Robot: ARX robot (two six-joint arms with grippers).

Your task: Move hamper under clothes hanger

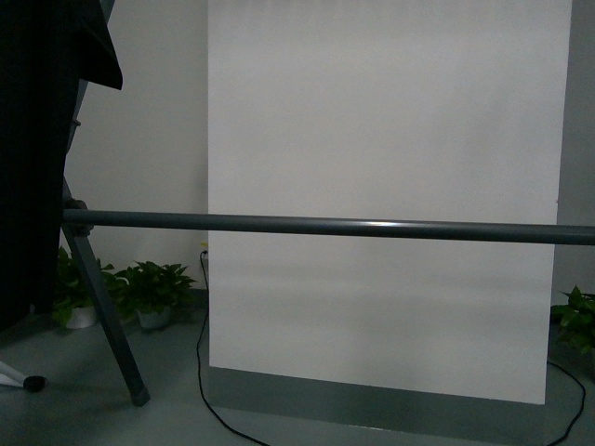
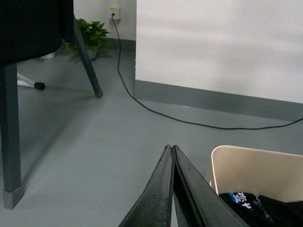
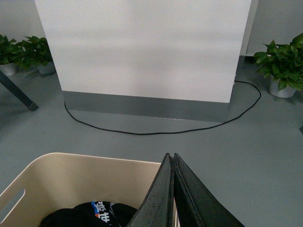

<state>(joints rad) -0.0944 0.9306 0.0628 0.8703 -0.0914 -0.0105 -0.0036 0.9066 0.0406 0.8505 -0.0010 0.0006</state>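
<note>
While both arms' fingers [image 2: 171, 149] [image 3: 170, 156] press closed, bare floor [image 3: 246, 156] fronts the hamper [image 3: 71, 175].

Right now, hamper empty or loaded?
Loaded. The hamper holds a dark garment with a blue and white print, seen in both wrist views. How full it is cannot be told; only its upper part shows.

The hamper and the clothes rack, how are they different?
The hamper is a beige tub with solid walls; the clothes rack is dark grey thin tubes. The hamper sits low with dark clothing lying inside; the rack stands tall on slanted legs with a black shirt hanging from it. Both stand on the grey floor and hold dark clothes.
</note>
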